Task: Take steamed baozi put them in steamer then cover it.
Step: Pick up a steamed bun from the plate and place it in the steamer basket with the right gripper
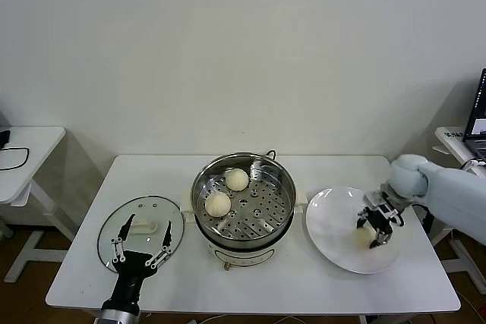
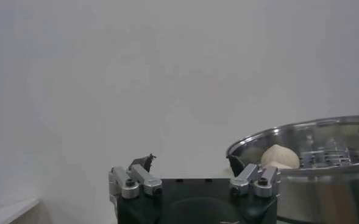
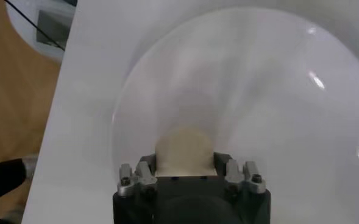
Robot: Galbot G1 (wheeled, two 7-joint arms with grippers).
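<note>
The steamer stands open at the table's middle with two steamed baozi on its perforated tray. My right gripper is low over the white plate, shut on a third baozi. In the right wrist view its fingers hug that bun on both sides. The cover lies flat on the table to the steamer's left. My left gripper hovers open and empty over the cover's near edge. In the left wrist view the left gripper faces the wall, with the steamer off to the right, a bun inside.
The white table has its front edge close to the left gripper. A small side table with a black cable stands at far left. A laptop sits at far right. A cord runs behind the steamer.
</note>
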